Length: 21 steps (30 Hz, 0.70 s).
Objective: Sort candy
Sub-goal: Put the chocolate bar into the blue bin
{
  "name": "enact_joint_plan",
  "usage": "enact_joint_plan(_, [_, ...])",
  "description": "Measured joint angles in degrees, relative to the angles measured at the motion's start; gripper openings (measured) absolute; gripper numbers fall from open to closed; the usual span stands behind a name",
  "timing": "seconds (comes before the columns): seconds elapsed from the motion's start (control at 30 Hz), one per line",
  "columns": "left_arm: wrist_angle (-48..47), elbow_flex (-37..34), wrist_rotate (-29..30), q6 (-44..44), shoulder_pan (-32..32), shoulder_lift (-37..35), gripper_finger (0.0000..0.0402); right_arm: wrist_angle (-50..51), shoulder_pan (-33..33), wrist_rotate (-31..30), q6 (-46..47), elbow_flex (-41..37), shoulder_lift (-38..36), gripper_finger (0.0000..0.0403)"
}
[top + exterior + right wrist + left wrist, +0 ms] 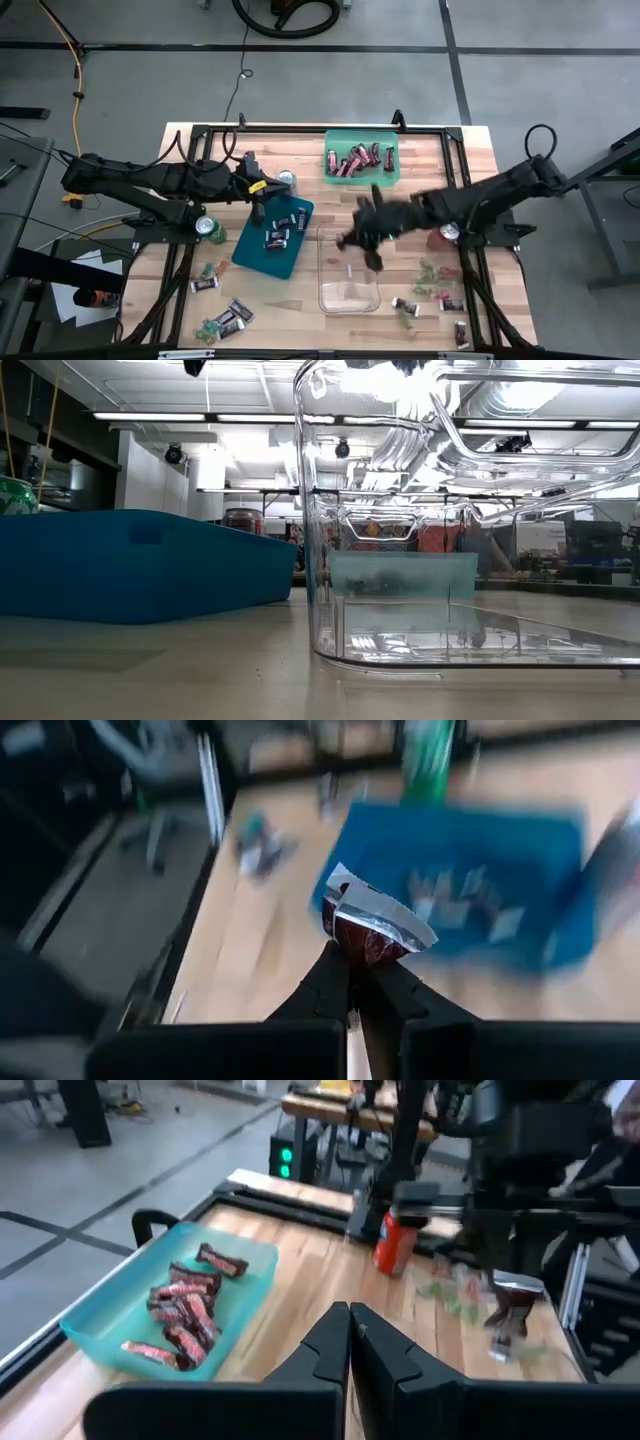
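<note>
Grey workshop floor surrounds a pale wooden table (300, 290) fenced by a black metal frame. On it stand a teal-green shallow plastic tray (361, 158) of dark red candy bars (352, 160), a deep blue plastic tray (273, 236) holding dark brown mini bars with pale print (277, 237), and a clear rectangular plastic bin (350, 272).

From the table's left side the left arm stretches nearly flat, high above the table's upper left part. Its left gripper (258, 203) sits at the blue tray's upper left corner, just beside a silver-topped round can (287, 179). In the left wrist view the fingers (330, 1345) are pressed together with nothing between them.

Reaching in from the right, the right arm is bent at the elbow and blurred, and its right gripper (368, 248) hangs over the clear bin's upper right part. In the right wrist view its fingers (330, 982) are pinched tight on a dark red candy bar with a crinkled silver wrapper end (372, 925), which sticks out just past the fingertips, with the blue tray blurred beyond it.

Loose wrapped candy pieces (222, 318) lie scattered on the bare wood near the table's lower left corner, and more loose sweets (432, 292) lie right of the clear bin. A green can (209, 229) stands left of the blue tray, and a red can (447, 234) stands under the right arm.
</note>
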<state>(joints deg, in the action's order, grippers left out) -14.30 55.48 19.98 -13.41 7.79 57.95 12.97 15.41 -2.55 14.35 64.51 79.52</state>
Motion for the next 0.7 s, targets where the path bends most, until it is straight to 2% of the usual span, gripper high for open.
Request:
enact_joint_plan(0.1, [4.13,0.0,0.32,0.04,0.0,0.0,0.0,-6.46,-4.24,0.78,-7.3,2.67,0.85,0.0001])
enact_joint_plan(0.27, [10.41,-0.01,1.3,0.12,0.0,-0.59,0.0,-6.85,-7.7,0.96,-14.96,8.49,3.9,0.0001])
enact_joint_plan(0.37, [11.08,-0.02,2.85,0.16,0.0,-0.93,0.0,-7.99,-8.55,1.66,-16.79,10.82,6.68,0.0])
enact_joint_plan(0.5, [11.4,-0.02,6.39,0.15,0.0,-1.95,0.0,-10.28,-9.67,2.21,-15.8,15.04,14.29,0.0])
enact_joint_plan(0.7, [12.99,-0.04,9.38,0.15,-0.02,-3.44,0.0,-8.15,-11.21,3.24,-15.0,27.3,29.56,0.0])
